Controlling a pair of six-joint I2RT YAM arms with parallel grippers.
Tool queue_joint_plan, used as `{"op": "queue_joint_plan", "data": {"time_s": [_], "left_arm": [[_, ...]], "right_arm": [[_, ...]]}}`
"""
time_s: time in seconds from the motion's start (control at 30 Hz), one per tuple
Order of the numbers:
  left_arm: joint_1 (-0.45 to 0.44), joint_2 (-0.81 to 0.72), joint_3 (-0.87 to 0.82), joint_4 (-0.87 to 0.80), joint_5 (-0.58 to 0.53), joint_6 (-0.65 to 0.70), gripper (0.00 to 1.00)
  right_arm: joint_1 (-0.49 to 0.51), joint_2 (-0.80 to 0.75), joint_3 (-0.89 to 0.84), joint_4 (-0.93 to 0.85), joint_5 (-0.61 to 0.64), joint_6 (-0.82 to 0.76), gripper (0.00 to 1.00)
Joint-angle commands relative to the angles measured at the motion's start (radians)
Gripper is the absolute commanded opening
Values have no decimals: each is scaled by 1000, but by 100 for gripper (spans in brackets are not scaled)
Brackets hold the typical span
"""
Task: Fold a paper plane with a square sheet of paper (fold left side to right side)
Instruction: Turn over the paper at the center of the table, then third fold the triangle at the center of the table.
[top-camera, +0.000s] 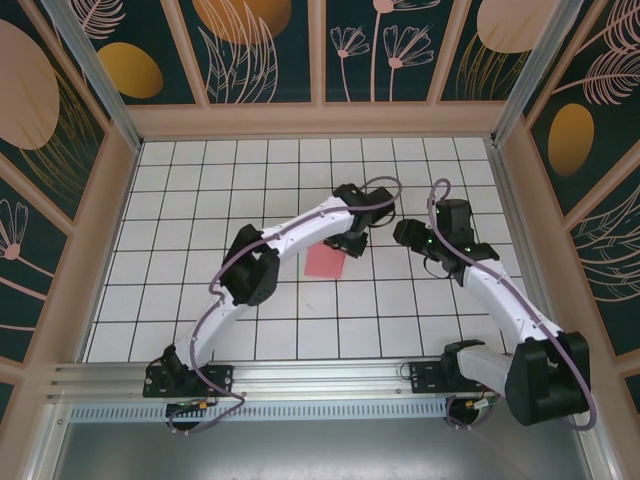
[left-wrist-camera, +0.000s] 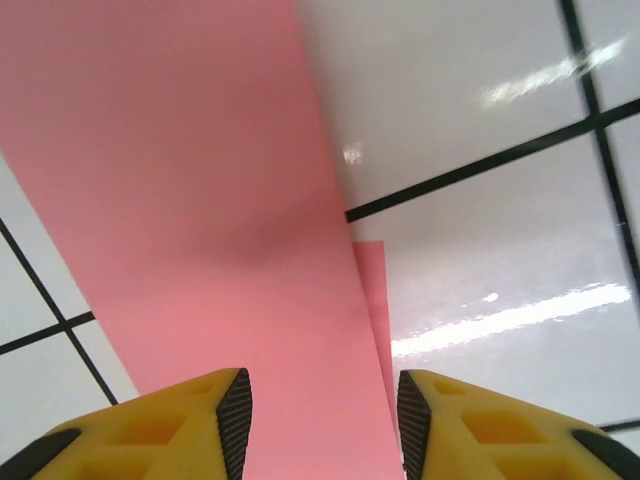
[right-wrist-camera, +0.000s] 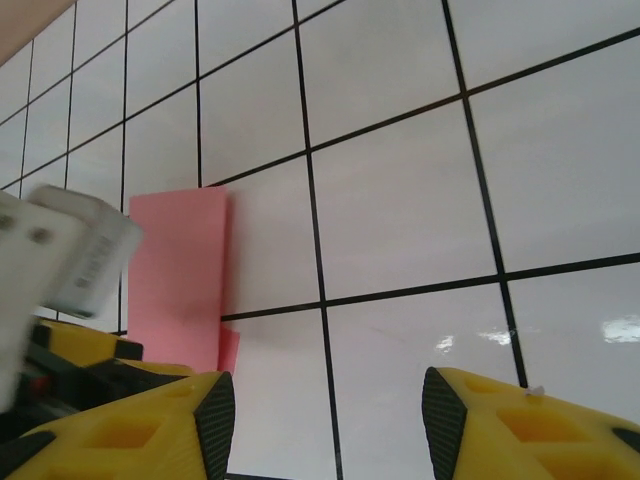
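Note:
The square sheet of paper (top-camera: 325, 263) is salmon pink and lies folded into a narrow rectangle on the white grid table (top-camera: 200, 200). My left gripper (top-camera: 352, 243) hovers over its far right edge. In the left wrist view the paper (left-wrist-camera: 200, 200) runs under and between the yellow fingers, and a lower layer peeks out along its right edge. The left gripper (left-wrist-camera: 325, 400) is open, its pads apart and off the sheet. My right gripper (top-camera: 405, 233) stands just right of the paper, open over bare tiles (right-wrist-camera: 328, 400). The folded paper (right-wrist-camera: 180, 270) lies to its left.
Wooden walls (top-camera: 320, 120) with painted panels enclose the table on three sides. The left arm's blurred white wrist (right-wrist-camera: 60, 255) shows beside the paper in the right wrist view. Bare tiles (top-camera: 180, 180) lie to the left and behind.

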Motion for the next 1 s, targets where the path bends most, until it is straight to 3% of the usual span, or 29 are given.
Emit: {"op": "queue_joint_plan", "data": {"time_s": [0.0, 0.13, 0.3, 0.47, 0.63, 0.97], "left_arm": [[58, -201, -122, 183, 145, 40, 48], [150, -385, -382, 390, 227, 25, 52], [323, -620, -794, 749, 419, -51, 57], [436, -755, -1062, 1013, 528, -132, 59], [465, -780, -1179, 1162, 599, -171, 61], [464, -725, -1235, 1255, 668, -195, 60]], "right_arm": [[1, 47, -7, 69, -80, 28, 56], [48, 132, 29, 127, -111, 42, 59], [148, 318, 145, 190, -134, 46, 59], [218, 509, 289, 227, -132, 38, 59], [238, 685, 417, 232, -145, 26, 59], [240, 836, 520, 194, -134, -16, 59]]}}
